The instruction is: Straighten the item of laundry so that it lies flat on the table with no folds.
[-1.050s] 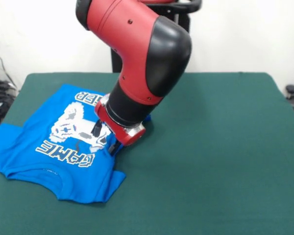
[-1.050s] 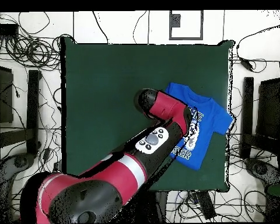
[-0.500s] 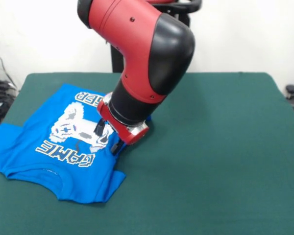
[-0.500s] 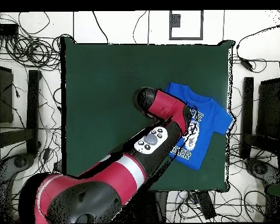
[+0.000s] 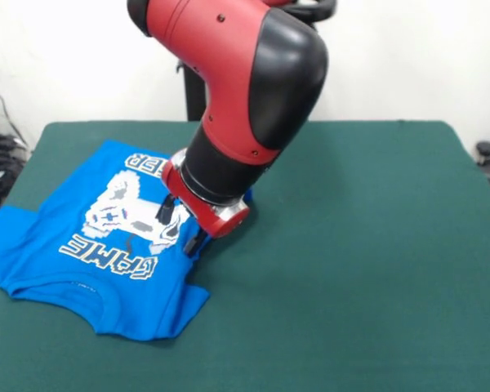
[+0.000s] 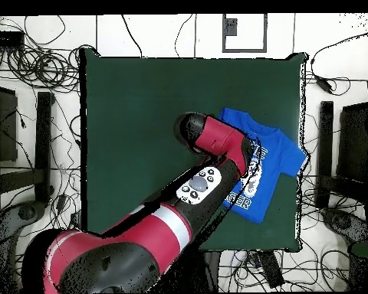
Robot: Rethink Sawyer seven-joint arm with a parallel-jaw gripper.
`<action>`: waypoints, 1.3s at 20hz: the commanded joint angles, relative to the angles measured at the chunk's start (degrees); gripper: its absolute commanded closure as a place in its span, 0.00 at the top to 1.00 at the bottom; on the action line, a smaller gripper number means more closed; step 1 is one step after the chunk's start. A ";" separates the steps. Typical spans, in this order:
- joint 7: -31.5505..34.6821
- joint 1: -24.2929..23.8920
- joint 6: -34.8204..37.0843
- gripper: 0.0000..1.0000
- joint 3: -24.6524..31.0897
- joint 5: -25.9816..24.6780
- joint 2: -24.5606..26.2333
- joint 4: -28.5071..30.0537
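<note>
A: Where is the end effector (image 5: pixel 182 229), and what is it doing?

B: It is down at the shirt's side edge, at the side of the print nearest the bare bench. Two dark fingers (image 5: pixel 162 214) show under the red wrist ring, one over the controller print and one at the fabric's edge. They stand wide apart, released and not clenched on cloth.

A: Why there?

B: My reading is that the blue edge beside the wrist is bunched or turned over, so that side is the one to pull outward. The arm leans in from over the bare bench toward it, which suits a drag away from the print.

A: And the item of laundry (image 5: pixel 82 253) itself?

B: It lies print up, close to one side edge of the bench (image 5: pixel 376 245), with a sleeve reaching nearly to that edge. The front view shows "GAME" clearly, while the other word runs under the arm. The hem corner away from the end effector looks smooth; the corner below the wrist curls (a small doubled flap, I judge).

A: So is it flat yet?

B: Mostly, though not along that inner side. From overhead the arm covers exactly that part of the shirt.
</note>
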 commanded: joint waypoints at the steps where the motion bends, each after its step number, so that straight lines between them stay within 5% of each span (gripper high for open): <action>1: 13.70 0.83 6.31 1.00 3.89 -0.69 -0.16 -4.77; 26: 14.06 -0.90 4.07 1.00 5.29 -0.40 2.43 -8.37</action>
